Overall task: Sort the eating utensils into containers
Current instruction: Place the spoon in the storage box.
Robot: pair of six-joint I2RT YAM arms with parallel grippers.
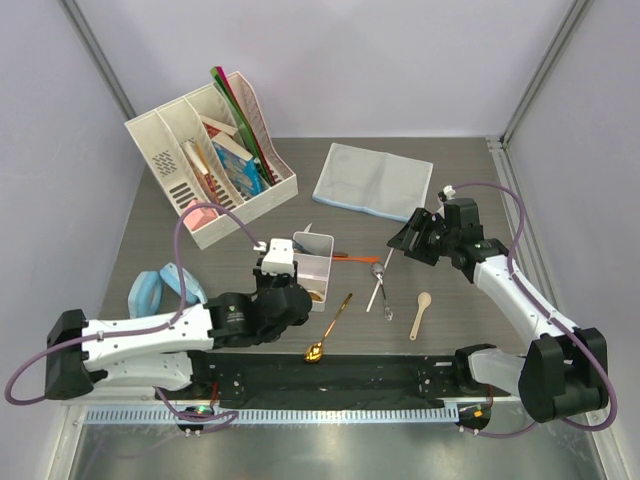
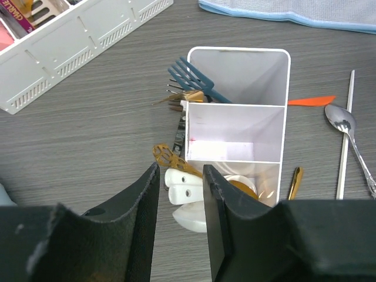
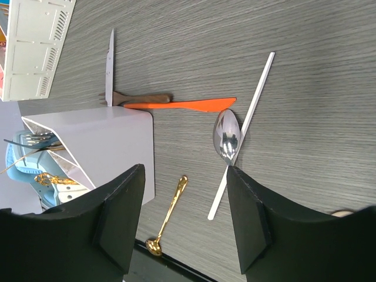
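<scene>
The divided white box [image 2: 238, 126] stands on the grey surface [image 2: 88, 153] directly ahead of the left gripper [image 2: 180, 170], with its near end toward it. The left gripper's jaws stand apart and grasp nothing. Two white ceramic spoons [image 2: 179, 191] show in the gap below its tips, their handles jutting over the left rim of the box's nearest compartment. Their bowls lie inside it, beside a gold piece [image 2: 244, 188]. A blue fork [image 2: 191, 76] leans out of the farthest compartment, its tines past the left wall. The right gripper [image 3: 184, 170] hangs over the surface to the right of the box, spread wide and holding nothing. Loose on the surface below it, a gold spoon [image 3: 168, 214] lies roughly between the fingers. A silver spoon [image 3: 227, 136] crosses a thin white stick [image 3: 252, 94] just ahead of one finger. An orange utensil [image 3: 182, 104] lies farther ahead, just beside the box. A wooden spoon [image 1: 421, 313] lies apart from these, nearer the right arm's base.
</scene>
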